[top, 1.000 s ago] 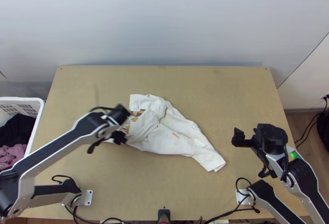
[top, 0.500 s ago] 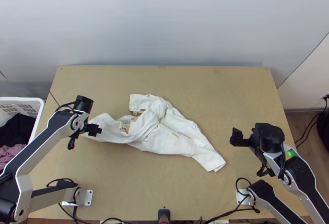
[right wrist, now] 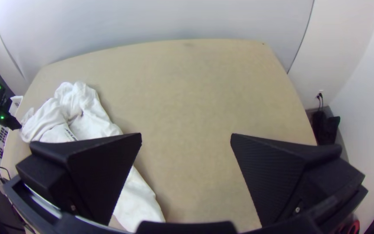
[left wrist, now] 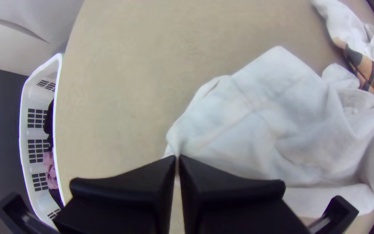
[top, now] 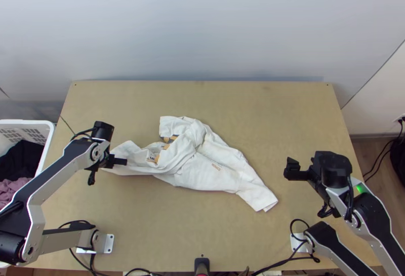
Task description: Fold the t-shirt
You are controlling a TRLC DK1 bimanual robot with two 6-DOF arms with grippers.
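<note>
The t-shirt (top: 210, 169) lies bunched and twisted on the counter (top: 253, 114), around its middle and toward the left. It is white, with small orange lettering on the stretch nearer the right arm and a patterned part in orange and black (top: 169, 142) showing among the folds. One end runs out flat toward the near right, one piece points to the far side of the counter, and the rest stretches left in loose creases to the left hand (top: 123, 161).

In the left wrist view that left hand (left wrist: 177, 161) has its two fingers pressed together on the shirt, clamped on the edge at its leftmost end, with the cloth fanning out from the fingertips in soft wrinkles.

The right hand (top: 290, 169) is over the right part of the counter, well apart from the shirt and holding nothing; its fingers stand wide apart, bare counter between them in the right wrist view.

Beyond the counter's left edge stands a white basket (top: 25, 122) with slotted sides, holding dark cloth (top: 23, 157) and pink cloth (top: 11, 189). Off to the right, on the floor, is a black bag-like thing (top: 400, 159), with cables running down a pale wall (top: 377, 99) near it
</note>
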